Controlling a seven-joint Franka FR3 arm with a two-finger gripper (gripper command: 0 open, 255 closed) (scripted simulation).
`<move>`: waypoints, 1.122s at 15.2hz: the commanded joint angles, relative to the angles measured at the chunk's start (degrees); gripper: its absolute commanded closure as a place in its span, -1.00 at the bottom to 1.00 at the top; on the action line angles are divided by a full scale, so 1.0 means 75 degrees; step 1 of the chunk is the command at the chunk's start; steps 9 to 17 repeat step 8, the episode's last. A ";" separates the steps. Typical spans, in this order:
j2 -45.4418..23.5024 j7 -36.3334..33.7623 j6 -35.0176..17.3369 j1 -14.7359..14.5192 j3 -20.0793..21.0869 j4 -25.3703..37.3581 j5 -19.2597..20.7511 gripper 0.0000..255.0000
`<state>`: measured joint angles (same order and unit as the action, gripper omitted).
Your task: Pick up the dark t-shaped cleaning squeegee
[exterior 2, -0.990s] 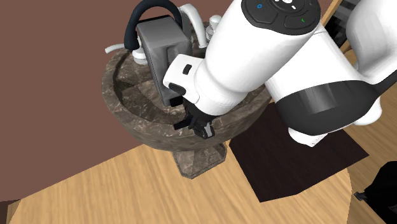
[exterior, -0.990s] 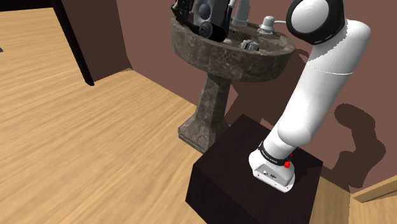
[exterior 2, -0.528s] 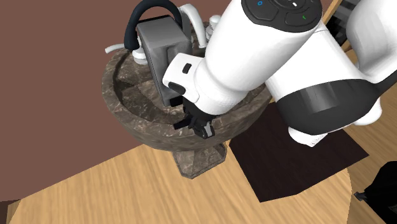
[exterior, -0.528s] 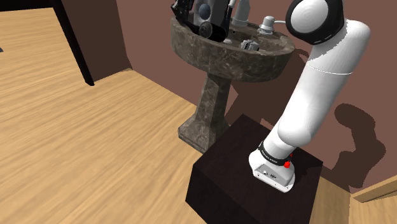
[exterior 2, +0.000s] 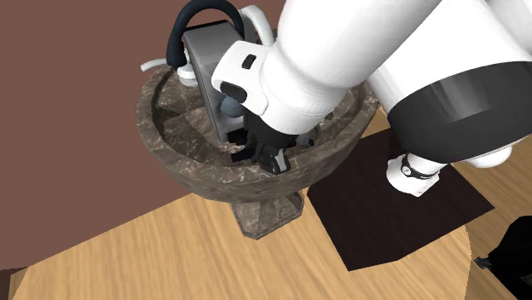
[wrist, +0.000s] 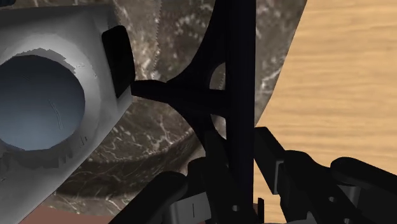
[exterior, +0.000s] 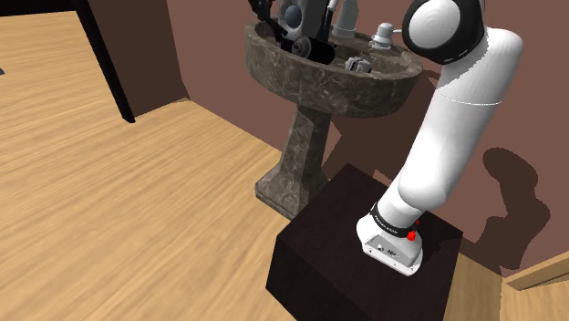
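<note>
**Black gripper clasping a dark T-shaped squeegee at the rim of a stone basin**

Closest to the hand's camera, the gripper [wrist: 232, 167] was closed on the dark T-shaped squeegee [wrist: 234, 70]. Its two black fingers pressed against either side of the long straight bar. A thinner stem [wrist: 168, 89] branched off that bar toward a grey boxy object [wrist: 57, 102] with a round blue-grey face. The stem ended right at that object's side, and it could not be told whether the two touched. Behind both curved the dark marbled basin [wrist: 168, 143], and past its rim lay the wooden floor [wrist: 343, 76], well below.

In the shoulder view the squeegee sat at about twelve o'clock, over the basin. A metal tap [exterior: 384, 35] stood at about one o'clock, and the robot's dark stand [exterior: 346, 264] was at five o'clock.

Several things looked likely to go wrong from here. The grip was on a narrow bar, so the squeegee could swivel between the pads. The stem could snag on the grey object as the hand rose, which could wrench the squeegee loose or tip the object over. If it slipped free, the squeegee would probably fall into the basin or over the rim to the floor. The bulky arm also worked close to the tap, so a wide swing could strike it.
</note>
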<state>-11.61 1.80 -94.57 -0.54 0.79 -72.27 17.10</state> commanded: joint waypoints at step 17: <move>-0.0533 0.0250 0.0971 -0.0052 -0.0001 0.1533 0.0011 1.00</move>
